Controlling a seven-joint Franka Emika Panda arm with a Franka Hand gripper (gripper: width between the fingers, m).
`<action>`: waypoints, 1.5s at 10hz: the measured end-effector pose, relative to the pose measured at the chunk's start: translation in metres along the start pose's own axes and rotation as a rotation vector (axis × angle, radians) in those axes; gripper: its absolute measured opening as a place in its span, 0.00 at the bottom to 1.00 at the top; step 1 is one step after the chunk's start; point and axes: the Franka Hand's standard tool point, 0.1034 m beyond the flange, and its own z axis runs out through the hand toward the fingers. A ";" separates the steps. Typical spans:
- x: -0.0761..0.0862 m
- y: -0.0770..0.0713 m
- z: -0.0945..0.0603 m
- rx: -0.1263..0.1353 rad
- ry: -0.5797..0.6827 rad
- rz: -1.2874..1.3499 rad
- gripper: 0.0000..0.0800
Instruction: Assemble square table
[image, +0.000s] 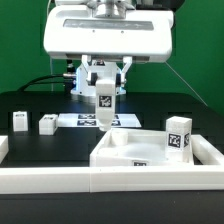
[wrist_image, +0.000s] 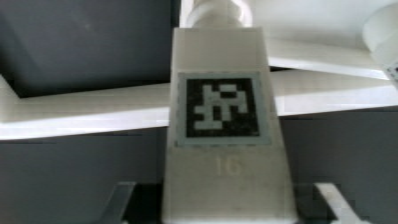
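White rail (image: 60, 180) is nearest the lens, along the front. Just behind it is the square table top (image: 125, 152), recessed face up on the black table (image: 50, 145), toward the exterior view's right.

Gripper (image: 103, 88) is clamped on the held leg (image: 103, 108), which is upright with its tag facing out, over the top's far corner on the exterior view's left. The wrist view shows fingers (wrist_image: 128, 200) on both sides of it and white plastic below. Can't tell whether the leg's tip touches the top yet.

Step in hand, my read: seat this leg in that corner.
- Keep the leg vertical. Any tilt will likely jam it at the hole.
- Centre over the corner before going down. The hole itself is visible just below the leg's tip, so go by that.
- Descend slowly with light downward pressure, and turn only once the leg is seated.
- Nothing visibly clamps the top, so it may slide or spin under torque. The rail could serve as a brace.
- If regripping, open just enough that the leg doesn't lean.

Count:
- tops: 1
- legs: 4. One is in the gripper. The corner leg (image: 178, 137) stands at the top's near corner on the exterior view's right; can't tell if it's fastened. The far-left leg (image: 19, 121) and the second loose leg (image: 46, 124) sit near each other on the table, well apart from the top.
- rails: 3 in view
- marker board (image: 78, 120): 1, behind the held leg
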 end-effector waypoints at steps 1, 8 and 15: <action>0.000 0.001 0.000 -0.001 0.000 -0.001 0.36; 0.005 0.006 0.011 -0.006 -0.006 0.009 0.36; 0.013 -0.003 0.016 0.013 -0.011 0.066 0.36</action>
